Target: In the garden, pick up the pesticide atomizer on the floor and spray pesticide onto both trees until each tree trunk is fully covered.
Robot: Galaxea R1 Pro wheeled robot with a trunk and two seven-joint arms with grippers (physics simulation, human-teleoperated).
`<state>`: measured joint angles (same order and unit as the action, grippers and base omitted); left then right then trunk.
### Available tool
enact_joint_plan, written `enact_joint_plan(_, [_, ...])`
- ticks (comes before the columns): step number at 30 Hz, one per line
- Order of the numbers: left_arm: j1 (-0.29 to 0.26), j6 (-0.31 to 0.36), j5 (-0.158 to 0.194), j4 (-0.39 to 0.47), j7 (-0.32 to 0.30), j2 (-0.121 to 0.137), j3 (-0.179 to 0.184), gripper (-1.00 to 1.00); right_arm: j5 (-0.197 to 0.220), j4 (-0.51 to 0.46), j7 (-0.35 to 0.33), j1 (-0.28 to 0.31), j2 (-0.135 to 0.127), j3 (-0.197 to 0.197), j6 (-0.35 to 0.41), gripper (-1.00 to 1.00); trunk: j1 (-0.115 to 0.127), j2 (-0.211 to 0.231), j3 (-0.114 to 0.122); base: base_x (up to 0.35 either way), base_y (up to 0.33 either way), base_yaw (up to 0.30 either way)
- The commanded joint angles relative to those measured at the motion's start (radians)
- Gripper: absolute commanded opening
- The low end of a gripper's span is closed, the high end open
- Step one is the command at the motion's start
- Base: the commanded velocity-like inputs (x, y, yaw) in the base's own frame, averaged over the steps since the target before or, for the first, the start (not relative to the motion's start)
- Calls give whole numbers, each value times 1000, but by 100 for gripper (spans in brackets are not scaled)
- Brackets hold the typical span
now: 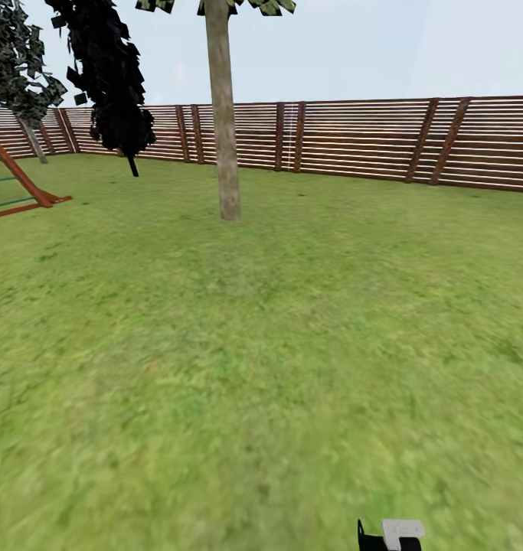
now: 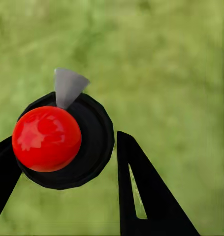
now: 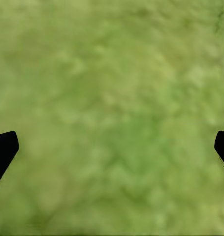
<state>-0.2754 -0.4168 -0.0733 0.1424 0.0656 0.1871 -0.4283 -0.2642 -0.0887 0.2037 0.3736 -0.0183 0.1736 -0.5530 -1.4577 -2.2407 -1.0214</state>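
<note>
Lawn open to fence — trunk ahead, atomizer held

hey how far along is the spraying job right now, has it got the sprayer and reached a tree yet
Done, as it looks: the atomizer, red ball on a black round body, sits between the left pincer fingers, apparently gripped over grass. In hand: the tree trunk stands ahead across the lawn, some way off. The right pincer is open with nothing in it. Left: closing in and spraying; no spray shows on the trunk, and the second tree remains too.
</note>
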Motion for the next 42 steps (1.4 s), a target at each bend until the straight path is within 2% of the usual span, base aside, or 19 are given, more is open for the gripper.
enact_joint_plan(1, [-1,-4,-8,-1,6,0,-1,-100,-11,1,4,1,0,6,-3,100,0,0,-1,338,0,16])
enact_joint_plan(11, [-1,-4,-8,-1,6,0,-1,-100,-14,4,6,1,-2,5,-2,100,0,0,-3,338,0,190])
enact_joint_plan(19, [-1,-4,-8,-1,6,0,-1,-100,-17,5,4,1,-30,4,-2,100,0,0,-3,338,0,5])
enact_joint_plan(42, [-1,-3,-8,-1,6,0,-1,-100,-17,6,3,1,-31,4,-3,100,0,0,-3,338,0,0])
